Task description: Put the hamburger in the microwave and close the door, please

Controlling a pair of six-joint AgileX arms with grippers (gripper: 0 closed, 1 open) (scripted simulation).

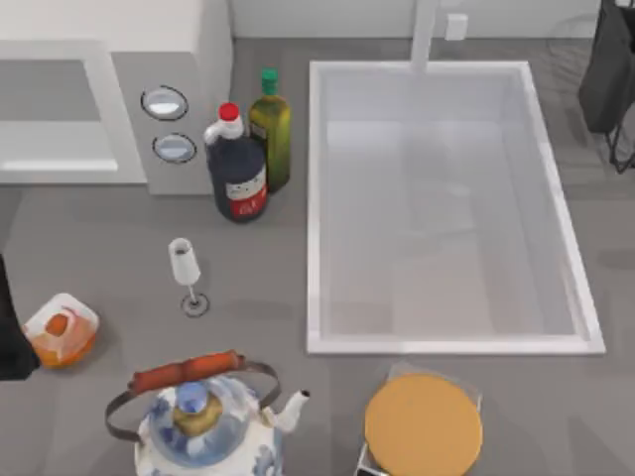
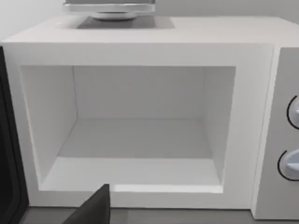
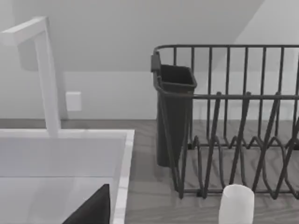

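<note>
One sink [image 1: 316, 198], the largest thing on the table, fills the middle and right, with a single white faucet [image 1: 425, 35] at its back rim. One microwave [image 1: 189, 59] stands at the back left. Its cavity is open to view and bare inside, and two round dials [image 1: 165, 102] sit one above the other on the grey panel. In the left wrist view a dark panel [image 2: 6, 154] stands at the side of the opening; I take it for the door swung wide.

One dark wire dish rack [image 3: 233, 140] with a black holder [image 3: 175, 112] stands past the sink, and a small white cup [image 3: 236, 201] is just in front of it. At the front edge is one blue-and-white kettle [image 1: 203, 421]. To its right a flat tan disc [image 1: 424, 424] lies on a stand.

Two bottles stand touching beside the microwave, one dark with a red cap [image 1: 236, 174] and one olive with a green cap [image 1: 271, 139]. One stemmed glass [image 1: 186, 273] stands upright in the open, well apart from them.

The hamburger [image 1: 62, 330] sits on its tray at the far left of the table, out in front of the microwave. The left arm [image 1: 10, 327] is a dark bulk right beside it at the table's left edge. The left gripper [image 2: 96, 210] points level at the cavity mouth. I cannot tell how far open it is, or whether it holds anything. The right gripper [image 3: 96, 210] is over by the sink, facing the rack. Its opening I cannot tell either.
</note>
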